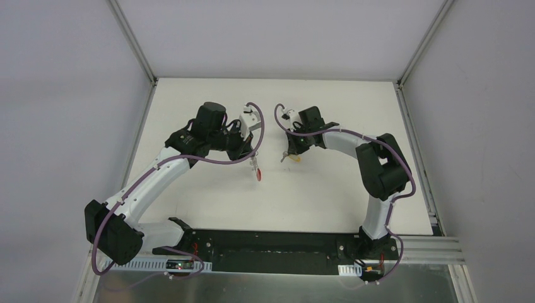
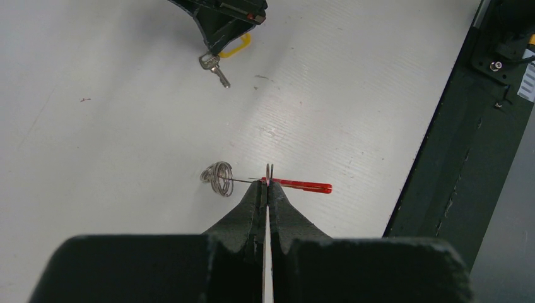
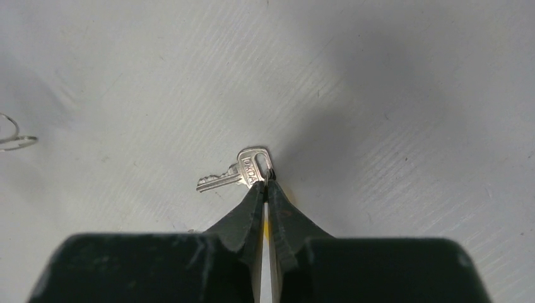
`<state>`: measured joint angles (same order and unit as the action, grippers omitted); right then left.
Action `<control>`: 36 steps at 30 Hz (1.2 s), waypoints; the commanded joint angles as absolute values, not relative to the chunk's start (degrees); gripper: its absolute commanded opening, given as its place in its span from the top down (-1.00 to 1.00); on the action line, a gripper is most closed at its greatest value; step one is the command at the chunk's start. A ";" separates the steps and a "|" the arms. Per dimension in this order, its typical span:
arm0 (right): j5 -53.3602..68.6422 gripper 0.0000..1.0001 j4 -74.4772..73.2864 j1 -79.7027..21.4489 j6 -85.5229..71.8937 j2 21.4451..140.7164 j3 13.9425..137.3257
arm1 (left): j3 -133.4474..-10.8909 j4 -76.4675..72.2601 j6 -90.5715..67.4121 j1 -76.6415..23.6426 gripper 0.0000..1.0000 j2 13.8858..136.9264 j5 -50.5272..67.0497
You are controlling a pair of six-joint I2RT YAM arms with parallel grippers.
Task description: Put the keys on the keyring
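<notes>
My left gripper (image 2: 269,181) is shut on a thin metal keyring (image 2: 269,170) seen edge-on. A red tag (image 2: 306,185) sticks out to its right, and a bunch of grey wire loops (image 2: 217,178) hangs to its left well above the table. In the top view the left gripper (image 1: 253,160) holds the red tag (image 1: 257,172) mid-table. My right gripper (image 3: 265,184) is shut at the head of a silver key (image 3: 243,172), with a bit of yellow between the fingers. The right gripper (image 1: 290,154) sits a short way right of the left one. The key (image 2: 214,68) with its yellow loop (image 2: 238,46) also shows in the left wrist view.
The white table (image 1: 328,196) is bounded by grey walls on the left, right and back. A black base rail (image 1: 271,246) runs along the near edge and also shows in the left wrist view (image 2: 467,158). Part of a wire loop (image 3: 14,136) shows at the left edge of the right wrist view.
</notes>
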<state>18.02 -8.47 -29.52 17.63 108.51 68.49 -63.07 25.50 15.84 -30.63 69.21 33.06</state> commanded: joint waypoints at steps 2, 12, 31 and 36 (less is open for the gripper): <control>19.41 0.92 -9.40 -29.94 18.19 109.52 70.83 | -63.03 23.21 16.40 -30.15 1.00 67.59 35.78; 21.77 1.00 -9.39 -29.60 19.74 106.05 70.45 | -63.44 23.53 16.31 -30.07 1.00 68.10 35.21; 60.23 1.00 -14.45 -23.06 26.97 87.59 69.61 | -70.75 25.60 13.64 -29.97 1.00 74.06 35.10; 66.05 1.00 -12.15 -22.98 21.04 86.68 70.64 | -74.84 26.19 10.90 -30.21 1.00 76.67 35.00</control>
